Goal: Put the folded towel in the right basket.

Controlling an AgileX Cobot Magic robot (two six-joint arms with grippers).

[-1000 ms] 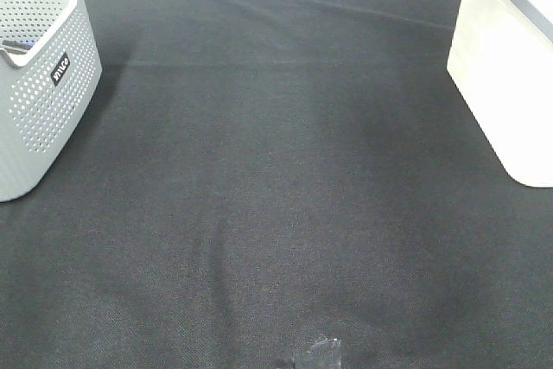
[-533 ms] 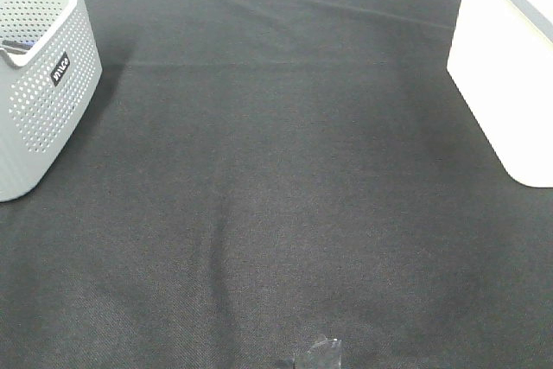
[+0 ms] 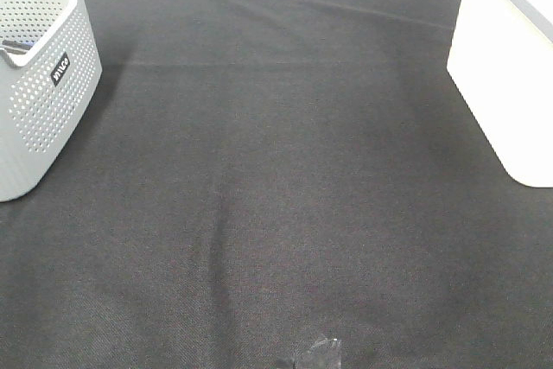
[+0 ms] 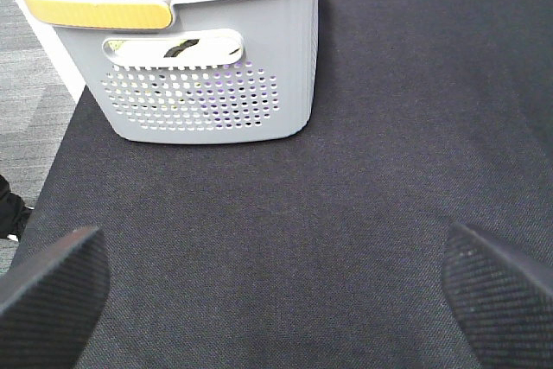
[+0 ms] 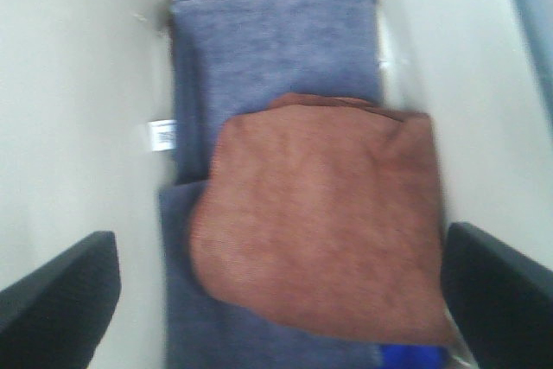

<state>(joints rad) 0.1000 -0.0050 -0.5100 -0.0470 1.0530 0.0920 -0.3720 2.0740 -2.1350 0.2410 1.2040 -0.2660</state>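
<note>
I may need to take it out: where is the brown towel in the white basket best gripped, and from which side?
Probably from straight above, because the walls of the white basket close both flanks. Pinch the brown towel at its edge, where it lies flat atop the blue-grey towel.

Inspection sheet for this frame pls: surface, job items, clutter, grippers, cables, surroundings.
Surface: black woven cloth, a few shallow creases.
Job's things: rust-brown folded towel lies inside the white plastic basket, on top of a blue-grey towel; the picture is blurred.
Clutter: grey perforated plastic basket on the left, with blue and black items inside; small clear scrap at the near edge.
Grippers: left gripper open over the cloth, holding nothing; right gripper open above the towels.
Cables: nothing seen.
Surroundings: grey floor beside the table.
</note>
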